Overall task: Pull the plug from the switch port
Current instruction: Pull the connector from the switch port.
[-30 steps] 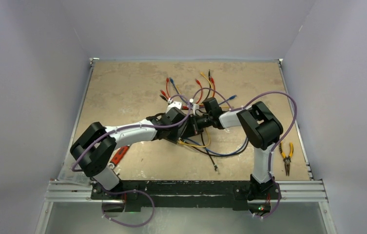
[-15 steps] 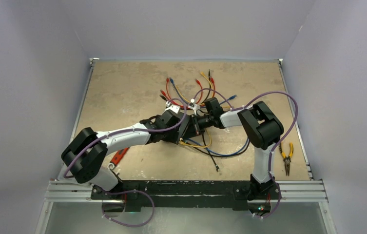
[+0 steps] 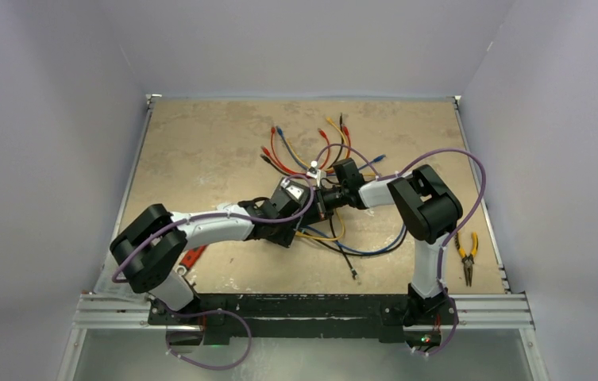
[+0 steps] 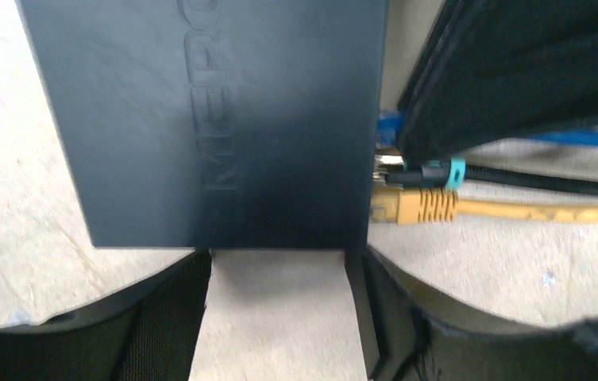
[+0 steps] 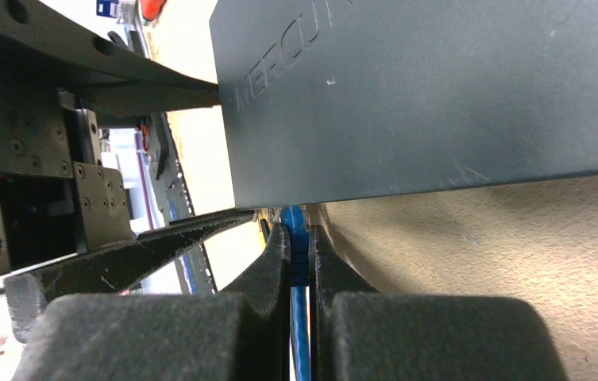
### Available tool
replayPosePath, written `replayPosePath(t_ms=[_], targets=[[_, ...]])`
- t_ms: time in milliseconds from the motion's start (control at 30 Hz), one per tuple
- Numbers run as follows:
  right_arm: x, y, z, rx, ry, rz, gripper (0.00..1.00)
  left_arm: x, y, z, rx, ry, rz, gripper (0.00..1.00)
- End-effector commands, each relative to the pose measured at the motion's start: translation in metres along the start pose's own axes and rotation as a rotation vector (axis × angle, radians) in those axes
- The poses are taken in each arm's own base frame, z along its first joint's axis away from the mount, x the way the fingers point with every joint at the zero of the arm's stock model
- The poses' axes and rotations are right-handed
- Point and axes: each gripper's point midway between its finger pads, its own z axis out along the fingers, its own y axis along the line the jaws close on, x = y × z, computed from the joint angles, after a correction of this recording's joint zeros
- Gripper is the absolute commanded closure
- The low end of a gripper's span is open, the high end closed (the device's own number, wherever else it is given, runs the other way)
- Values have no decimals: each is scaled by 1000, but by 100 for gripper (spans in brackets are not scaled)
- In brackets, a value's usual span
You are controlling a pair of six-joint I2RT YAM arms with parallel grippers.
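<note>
Cut off at the frame's top and largely hidden under both wrists at mid-tabletop (image 3: 200, 143), the switch (image 4: 200, 119), a flat matte black slab with embossed lettering, runs lengthwise away from the left gripper (image 4: 278, 266), whose spread jaws flank its near end, grip unclear, while its socket edge faces the right gripper (image 5: 296, 238), jaws pinching the blue plug (image 5: 294, 216).

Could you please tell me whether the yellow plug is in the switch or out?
In: the left wrist view shows the yellow plug meeting the port edge of the switch with no gap.
</note>
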Motion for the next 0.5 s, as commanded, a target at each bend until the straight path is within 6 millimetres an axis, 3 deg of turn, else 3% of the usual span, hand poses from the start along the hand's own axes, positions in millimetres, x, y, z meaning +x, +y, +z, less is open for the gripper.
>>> replayPosePath(t_ms=[0, 267, 367, 467], targets=[[1, 3, -2, -20, 1, -28, 100, 6, 25, 4, -164, 29, -11, 39], [9, 0, -2, -18, 13, -14, 100, 16, 45, 8, -291, 55, -54, 61], [11, -2, -2, -16, 15, -11, 100, 14, 35, 12, -236, 61, -27, 62], [9, -1, -2, -18, 11, -13, 100, 10, 16, 11, -128, 57, 16, 51]])
